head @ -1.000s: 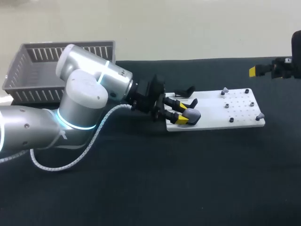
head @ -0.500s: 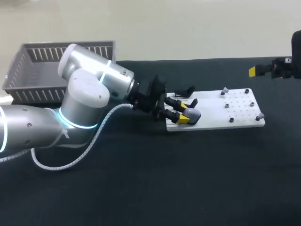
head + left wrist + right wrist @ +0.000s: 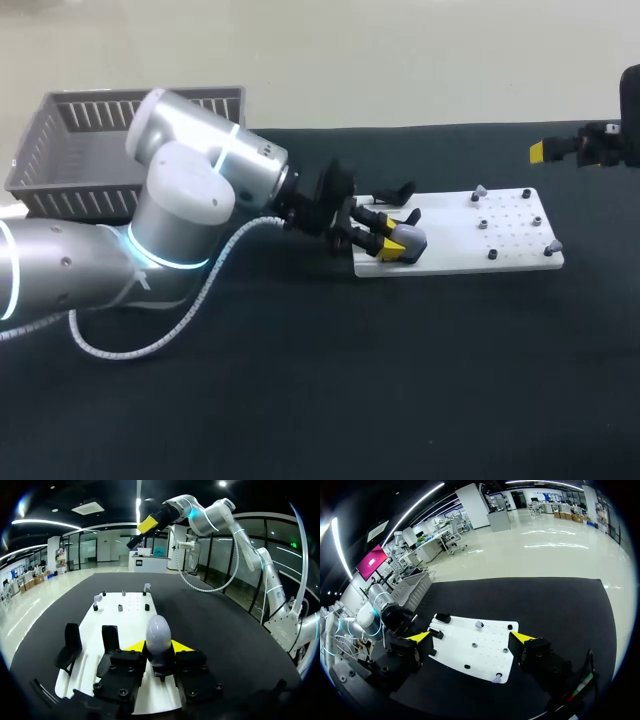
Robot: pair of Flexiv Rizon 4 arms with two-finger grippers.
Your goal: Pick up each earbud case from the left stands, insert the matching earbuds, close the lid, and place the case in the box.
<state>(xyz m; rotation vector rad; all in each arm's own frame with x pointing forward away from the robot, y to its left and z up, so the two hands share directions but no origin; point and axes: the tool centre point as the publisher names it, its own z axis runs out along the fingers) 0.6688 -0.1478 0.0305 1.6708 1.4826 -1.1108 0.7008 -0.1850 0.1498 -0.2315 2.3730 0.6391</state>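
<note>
Covering everything, the black table top (image 3: 300, 400) carries the whole setup. My silver-grey left arm (image 3: 190, 200) comes in from the table's left edge and stretches toward its middle. A grey slatted plastic basket (image 3: 60, 170) sits at the table's far left corner, partly behind that arm.

A flat white rectangular board (image 3: 510, 225) lies right of the table's middle, nearer the far edge than the near one. The left gripper (image 3: 390, 245) is over the board's left end, at its near corner. Its 2 yellow-tipped fingers are clamped from 2 sides on a smooth pale grey egg-shaped earbud case (image 3: 158, 632). The case stands upright between them with its lid closed. I cannot tell whether the case is clear of the board or touching it.

The right gripper (image 3: 471, 637) hangs above the table's far right corner, well apart from the case. Its fingers are spread wide and grasp nothing.

2 black curved stands (image 3: 70, 645) rise side by side on the board's left end, just beside the held case toward the far edge.

2 small grey earbuds (image 3: 479, 190) sit on pegs at the board's right end, 1 near its far edge and 1 at its near right corner. Several tiny black pegs (image 3: 492, 254) stand between them.
</note>
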